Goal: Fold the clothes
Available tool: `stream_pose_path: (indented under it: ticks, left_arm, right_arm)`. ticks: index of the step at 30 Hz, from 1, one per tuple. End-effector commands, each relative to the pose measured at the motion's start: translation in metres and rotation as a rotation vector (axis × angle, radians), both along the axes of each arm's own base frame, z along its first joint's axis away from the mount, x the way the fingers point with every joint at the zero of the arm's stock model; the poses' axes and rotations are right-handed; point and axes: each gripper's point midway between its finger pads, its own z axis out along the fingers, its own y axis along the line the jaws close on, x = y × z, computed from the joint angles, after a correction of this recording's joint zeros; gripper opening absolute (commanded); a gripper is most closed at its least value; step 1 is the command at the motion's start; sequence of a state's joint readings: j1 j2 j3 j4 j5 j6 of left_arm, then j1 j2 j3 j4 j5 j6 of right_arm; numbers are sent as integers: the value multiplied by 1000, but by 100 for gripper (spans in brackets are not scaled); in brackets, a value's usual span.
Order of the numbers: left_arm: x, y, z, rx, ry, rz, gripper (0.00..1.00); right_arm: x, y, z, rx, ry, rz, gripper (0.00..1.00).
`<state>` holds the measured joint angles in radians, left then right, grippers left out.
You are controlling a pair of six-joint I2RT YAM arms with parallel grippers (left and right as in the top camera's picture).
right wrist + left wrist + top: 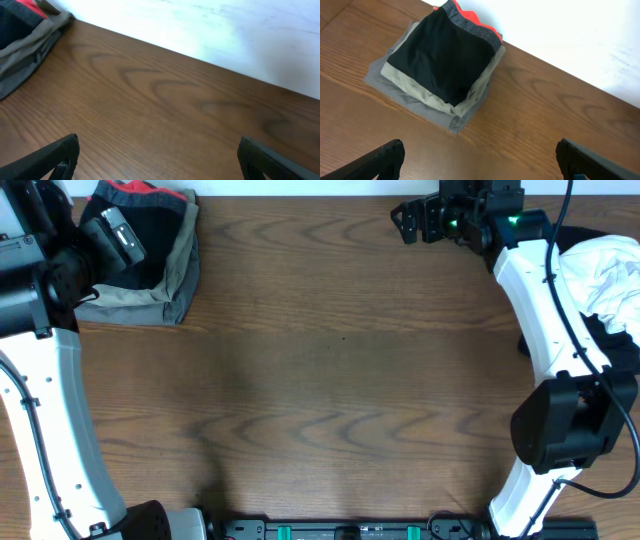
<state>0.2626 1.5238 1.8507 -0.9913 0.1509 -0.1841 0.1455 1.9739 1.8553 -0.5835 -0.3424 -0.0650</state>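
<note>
Folded clothes (442, 65) sit stacked on the table (530, 115); left claw (481, 162) hovers just beside them, right claw (159, 160) well away, both wide open and empty

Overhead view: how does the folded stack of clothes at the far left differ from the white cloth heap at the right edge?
The folded stack of black, khaki and grey fabric garments lies flat in neat layers; the crumpled white fabric heap is loose and bunched. The stack is mostly dark with a red-orange band; the heap is mostly white. Both are soft cloth on the brown wooden table.
</note>
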Motion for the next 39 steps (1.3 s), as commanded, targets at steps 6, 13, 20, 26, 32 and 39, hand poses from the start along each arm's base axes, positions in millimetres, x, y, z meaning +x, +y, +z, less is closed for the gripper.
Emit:
stream_pose_path:
  ticks: [6,13,20,26,32,39]
  left_arm:
    - [-2,-2,3,-9,-9,1,98]
    - [-2,-2,3,-9,-9,1,98]
    - [-2,-2,3,-9,-9,1,98]
    - [-2,-2,3,-9,-9,1,98]
    - [-2,-2,3,-9,-9,1,98]
    - [-2,-2,3,-9,-9,1,98]
  right_arm:
    - [-10,18,-10,23,56,23,99]
    - [-24,2,-32,-48,159,-31,99]
    - [-19,-11,-30,-45,147,-56,99]
    - [-15,-24,-13,-75,88,-82,99]
    - [-23,-39,41,-141,-44,-175,99]
    - [-59,-61,104,-152,-202,-258,99]
